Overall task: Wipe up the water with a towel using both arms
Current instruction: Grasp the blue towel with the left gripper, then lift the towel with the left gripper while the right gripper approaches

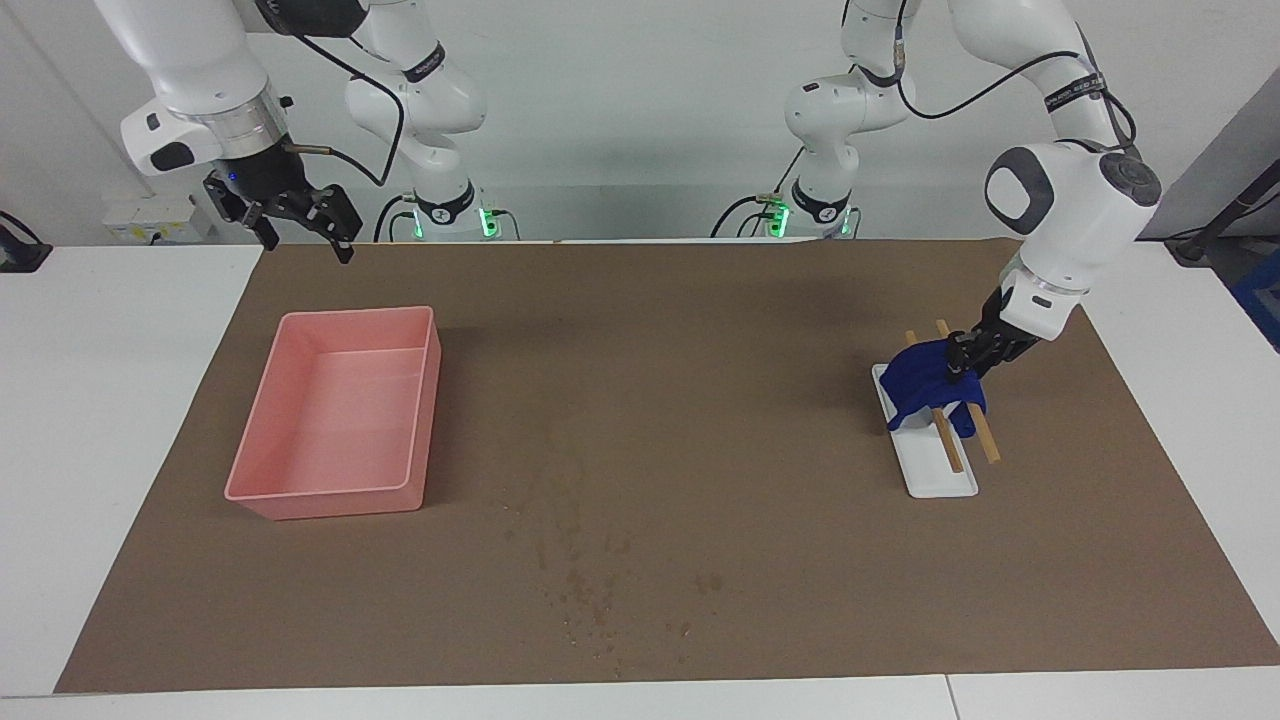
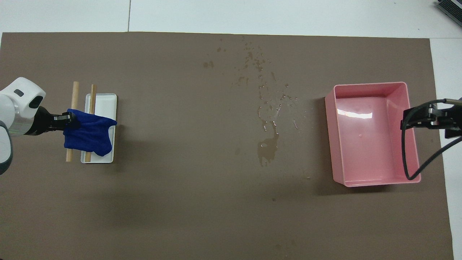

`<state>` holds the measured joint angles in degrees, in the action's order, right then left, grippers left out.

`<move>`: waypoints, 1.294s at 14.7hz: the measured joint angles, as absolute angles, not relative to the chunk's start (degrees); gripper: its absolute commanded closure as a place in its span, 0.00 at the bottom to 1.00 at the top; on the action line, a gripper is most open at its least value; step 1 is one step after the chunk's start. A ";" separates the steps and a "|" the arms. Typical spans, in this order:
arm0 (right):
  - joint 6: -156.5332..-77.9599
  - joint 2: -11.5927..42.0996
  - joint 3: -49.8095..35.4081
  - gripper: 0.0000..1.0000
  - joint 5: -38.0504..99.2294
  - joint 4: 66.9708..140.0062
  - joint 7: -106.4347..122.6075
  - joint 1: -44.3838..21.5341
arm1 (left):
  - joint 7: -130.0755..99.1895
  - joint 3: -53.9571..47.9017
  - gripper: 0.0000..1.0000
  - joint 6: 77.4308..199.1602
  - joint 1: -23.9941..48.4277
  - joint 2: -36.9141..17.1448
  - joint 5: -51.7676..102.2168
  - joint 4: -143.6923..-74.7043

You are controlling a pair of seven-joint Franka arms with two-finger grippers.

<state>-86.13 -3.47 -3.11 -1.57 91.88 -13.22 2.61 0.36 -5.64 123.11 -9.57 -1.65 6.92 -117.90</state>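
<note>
The deep-blue towel (image 1: 925, 385) hangs over the two wooden sticks of the white rack (image 1: 940, 478) at the left arm's end of the table. My left gripper (image 1: 968, 352) is closing on the towel's edge that lies nearer to the robots. In the overhead view the towel (image 2: 90, 135) covers the rack's middle, with my left gripper (image 2: 69, 121) at its side. Spilled water (image 2: 267, 146) lies mid-table as a puddle with scattered drops (image 1: 585, 590). My right gripper (image 1: 300, 222) waits open and empty in the air, over the pink tray's outer edge (image 2: 429, 117).
An empty pink tray (image 1: 330, 492) stands toward the right arm's end (image 2: 368, 86). A brown mat (image 1: 700, 330) covers most of the white table.
</note>
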 measured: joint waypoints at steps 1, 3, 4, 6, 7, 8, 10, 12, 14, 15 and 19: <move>-86.13 -3.49 -3.11 0.00 -1.57 91.99 -13.22 2.61 | 0.37 -5.60 0.66 123.11 -9.62 -1.64 6.92 -117.90; -86.13 -3.56 -3.13 0.00 -1.57 92.11 -13.22 2.59 | 0.37 -5.57 0.95 123.12 -9.70 -1.60 6.92 -117.90; -86.13 -3.61 -3.15 0.00 -1.57 92.16 -13.22 2.57 | 0.36 -5.57 1.00 123.11 -9.73 -1.57 6.92 -117.91; -86.13 -3.76 -3.17 0.00 -1.57 92.28 -13.22 2.57 | 0.41 -5.55 1.00 123.10 -9.79 -1.09 6.92 -117.89; -86.13 -3.82 -3.16 0.00 -1.57 92.34 -13.22 2.57 | 0.40 -5.56 1.00 123.10 -9.80 -0.88 6.92 -117.93; -86.13 -3.87 -3.17 0.00 -1.57 92.39 -13.22 2.57 | 0.40 -5.55 1.00 123.10 -9.82 -0.80 6.92 -117.92; -86.13 -3.96 -3.17 0.00 -1.57 92.47 -13.22 2.57 | 0.40 -5.55 1.00 123.10 -9.88 -0.69 6.92 -117.91; -86.13 -4.04 -3.17 0.00 -1.56 92.52 -13.22 2.57 | 0.34 -5.55 1.00 122.72 -9.91 -0.69 7.65 -117.54; -86.13 -4.08 -3.18 0.00 -1.56 92.55 -13.22 2.55 | 0.13 -5.44 1.00 119.57 -10.06 -0.72 10.82 -115.00; -86.13 -4.09 -3.19 0.00 -1.56 92.57 -13.22 2.53 | -0.93 -5.41 1.00 116.88 -10.07 -0.68 12.59 -112.66; -86.13 -4.10 -3.19 0.00 -1.56 92.61 -13.22 2.48 | -16.52 -7.31 1.00 109.22 -9.75 0.29 19.66 -103.74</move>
